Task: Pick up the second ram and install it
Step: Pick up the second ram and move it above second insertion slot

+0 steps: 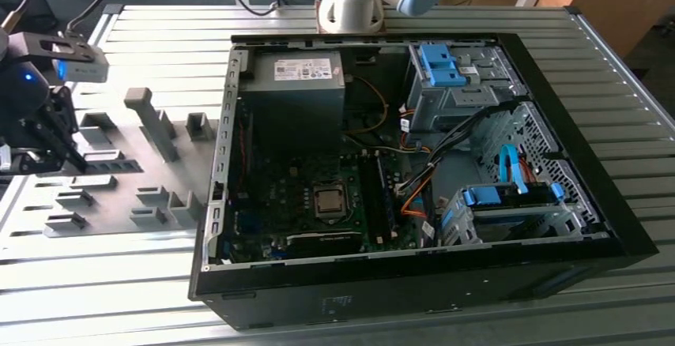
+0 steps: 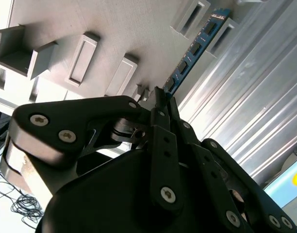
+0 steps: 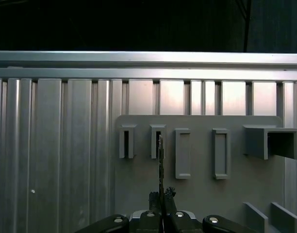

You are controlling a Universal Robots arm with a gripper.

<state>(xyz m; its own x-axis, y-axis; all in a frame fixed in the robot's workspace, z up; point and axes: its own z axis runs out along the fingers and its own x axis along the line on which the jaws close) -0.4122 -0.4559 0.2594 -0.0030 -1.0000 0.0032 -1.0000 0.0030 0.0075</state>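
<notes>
One ram point(image 2: 194, 48), blue with black chips, is pinched at one end by the claw point(image 2: 163, 98), whose fingers press together on it. In the first wrist view it shows edge-on, its far end at the second of four slots in a row on the gray holder point(image 3: 202, 194) (seated or free, I cannot tell). In the exterior view the claw hangs over the holder at the exterior view's left, beside one open case point(image 1: 401, 287) on the desk point(image 1: 158, 283).
</notes>
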